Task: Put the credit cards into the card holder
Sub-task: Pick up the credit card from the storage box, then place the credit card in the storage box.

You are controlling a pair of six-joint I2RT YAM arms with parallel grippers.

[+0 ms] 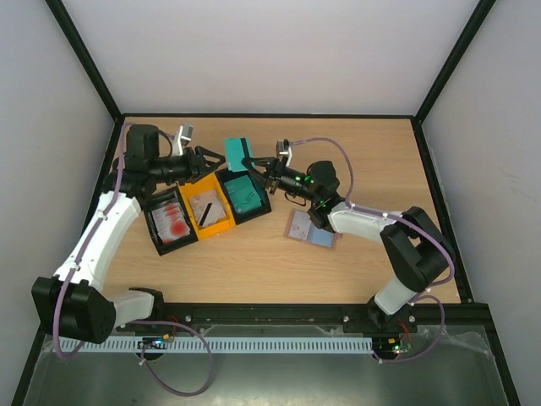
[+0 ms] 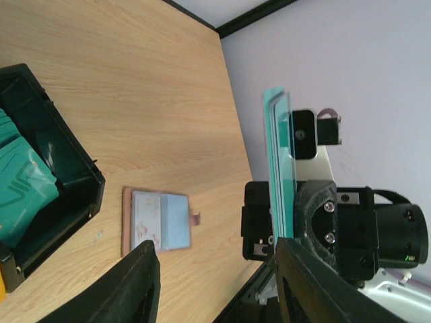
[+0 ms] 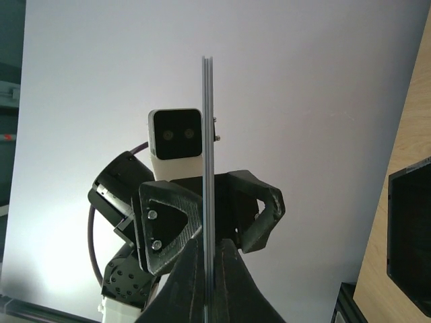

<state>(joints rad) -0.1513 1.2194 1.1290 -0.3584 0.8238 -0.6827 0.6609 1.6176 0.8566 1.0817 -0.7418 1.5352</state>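
A pair of teal credit cards (image 1: 238,151) is held roughly flat above the trays, with my right gripper (image 1: 256,167) shut on its right edge. The right wrist view shows these cards (image 3: 207,148) edge-on, pinched between my right gripper's (image 3: 209,259) fingers. My left gripper (image 1: 213,162) faces them from the left and is open. Its fingers (image 3: 170,217) are still just short of the cards. In the left wrist view the cards (image 2: 277,168) show beyond the left gripper's (image 2: 219,272) right finger. The brown card holder (image 1: 311,228) (image 2: 158,221) lies open on the table.
Three trays sit side by side below the grippers. One is a black tray (image 1: 159,235) with red-and-white cards. The middle one is a yellow tray (image 1: 218,227) with pale cards. The third is a black tray (image 1: 259,208) (image 2: 81,168) with teal cards. Black frame rails border the table.
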